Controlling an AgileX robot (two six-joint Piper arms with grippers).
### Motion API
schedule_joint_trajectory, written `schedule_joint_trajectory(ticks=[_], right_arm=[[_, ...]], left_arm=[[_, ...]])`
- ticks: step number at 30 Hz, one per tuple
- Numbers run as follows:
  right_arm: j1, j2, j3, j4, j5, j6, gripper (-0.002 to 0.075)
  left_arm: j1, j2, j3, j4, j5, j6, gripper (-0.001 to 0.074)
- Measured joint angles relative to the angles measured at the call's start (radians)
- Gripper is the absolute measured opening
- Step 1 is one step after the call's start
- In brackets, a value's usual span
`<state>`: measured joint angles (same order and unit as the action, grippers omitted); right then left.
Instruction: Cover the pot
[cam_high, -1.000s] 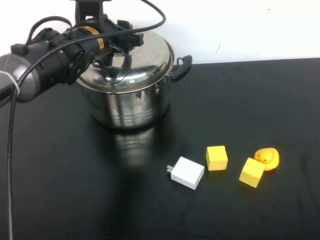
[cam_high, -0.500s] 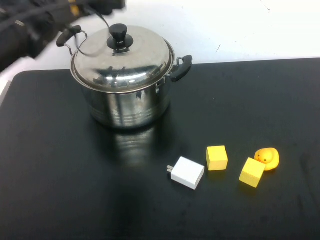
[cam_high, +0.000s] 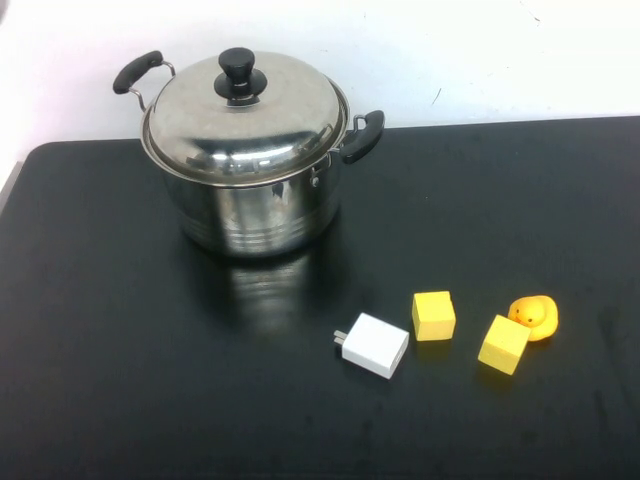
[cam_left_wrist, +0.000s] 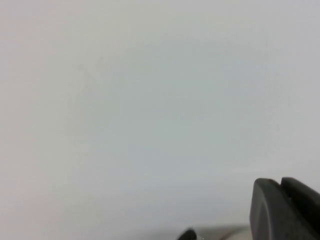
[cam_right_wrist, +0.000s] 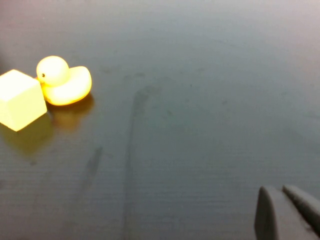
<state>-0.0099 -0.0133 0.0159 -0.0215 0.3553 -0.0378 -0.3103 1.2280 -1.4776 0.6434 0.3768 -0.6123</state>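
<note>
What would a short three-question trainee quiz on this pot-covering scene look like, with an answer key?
1. True or false: the lid sits on the pot.
2. Which lies nearest the white charger? A: the rubber duck; B: the yellow cube beside it; C: the other yellow cube.
3. Fill in: in the high view, ____ arms are visible.

Key:
1. True; its black knob points up.
2. B.
3. No. Only a dark edge of the left pincer shows in the left wrist view, facing a blank wall, and an edge of the right pincer in the right wrist view, over the black table.
</note>
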Motion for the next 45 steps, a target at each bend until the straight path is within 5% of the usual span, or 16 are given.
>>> schedule_joint_trajectory(ticks=[12,28,38,45], right_arm=[[0.0,0.0,0.0,0.0,0.0,0.0,-0.0002],[0.0,0.0,0.0,0.0,0.0,0.0,-0.0002],[0.0,0.0,0.0,0.0,0.0,0.0,-0.0002],[0.0,0.0,0.0,0.0,0.0,0.0,-0.0002]], left_arm=[[0.0,-0.288,0.35,-0.085,0.034,-0.042,0.0],[0.0,-0.266,0.596,-0.083,0.012,-0.039,0.0],[0.027,-0.772,0.962,-0.274,-0.197,-0.039,0.0],[0.197,-1.132,1.267,-0.545,-0.21,0.074,-0.0001]])
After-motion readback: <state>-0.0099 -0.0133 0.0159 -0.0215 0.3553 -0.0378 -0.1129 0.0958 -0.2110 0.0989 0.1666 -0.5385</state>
